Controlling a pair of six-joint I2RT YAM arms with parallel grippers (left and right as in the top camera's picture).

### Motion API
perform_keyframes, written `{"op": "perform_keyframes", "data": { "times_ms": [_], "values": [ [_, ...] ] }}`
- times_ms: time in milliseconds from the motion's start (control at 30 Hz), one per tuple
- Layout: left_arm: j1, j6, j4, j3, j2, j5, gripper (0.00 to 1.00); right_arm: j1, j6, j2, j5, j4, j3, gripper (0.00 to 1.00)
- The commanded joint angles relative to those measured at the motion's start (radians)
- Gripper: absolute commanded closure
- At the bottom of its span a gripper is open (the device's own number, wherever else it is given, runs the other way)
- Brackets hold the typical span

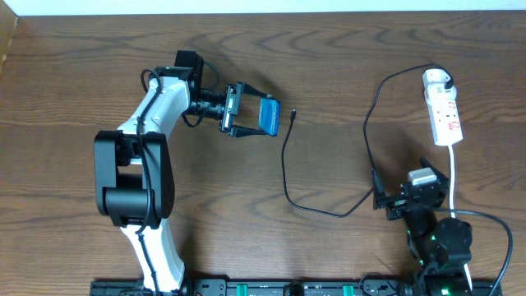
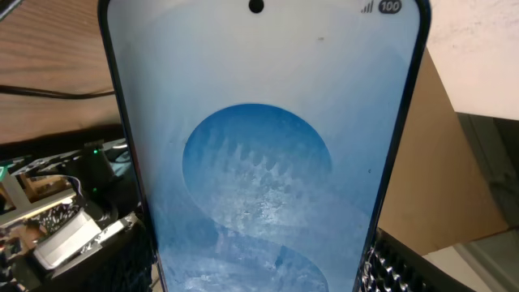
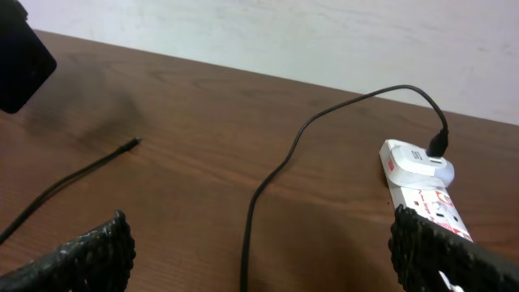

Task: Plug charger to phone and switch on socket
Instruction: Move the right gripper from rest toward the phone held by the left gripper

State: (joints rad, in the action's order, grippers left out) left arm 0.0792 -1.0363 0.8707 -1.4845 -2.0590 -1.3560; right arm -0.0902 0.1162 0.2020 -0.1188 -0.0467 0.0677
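The left end effector (image 1: pixel 253 112) is closed on the small black-framed phone (image 1: pixel 271 115) with the bright blue screen. It grips the phone by its side edges over the left middle part of the brown wooden tabletop (image 1: pixel 74 74). In the left wrist view the screen fills about the middle half of the picture.

The long thin black charger cable (image 1: pixel 284 177) lies loose on the tabletop. Its small connector tip (image 1: pixel 293 114) rests near the phone but apart from it. Its white plug adapter (image 1: pixel 436 80) sits in the far end of the narrow white power strip (image 1: pixel 448 119) on the right side.

The right end effector (image 1: pixel 407 193) stands wide open and grips nothing. It is near the front edge, just beside the white cord (image 1: pixel 452 164) of the power strip.
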Motion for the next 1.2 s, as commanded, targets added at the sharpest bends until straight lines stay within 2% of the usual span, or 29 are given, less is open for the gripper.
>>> {"op": "perform_keyframes", "data": {
  "times_ms": [0, 433, 833, 1000, 1167],
  "values": [
    [-0.005, 0.022, 0.002, -0.001, 0.034, -0.04, 0.35, -0.007, -0.014, 0.093, -0.012, 0.003, 0.09, 0.01],
    [-0.005, 0.022, 0.002, -0.001, 0.034, -0.039, 0.35, -0.007, -0.014, 0.421, -0.11, -0.024, 0.307, 0.01],
    [-0.005, 0.022, 0.002, -0.001, 0.034, -0.037, 0.35, -0.006, -0.014, 0.755, -0.229, -0.365, 0.721, 0.01],
    [-0.005, 0.021, 0.002, -0.001, 0.034, 0.006, 0.35, -0.007, -0.014, 0.872, -0.319, -0.536, 0.908, 0.01],
    [-0.005, 0.007, 0.002, -0.001, 0.034, 0.043, 0.36, -0.007, -0.014, 0.906, -0.465, -0.568, 0.986, 0.01]
  ]
}}
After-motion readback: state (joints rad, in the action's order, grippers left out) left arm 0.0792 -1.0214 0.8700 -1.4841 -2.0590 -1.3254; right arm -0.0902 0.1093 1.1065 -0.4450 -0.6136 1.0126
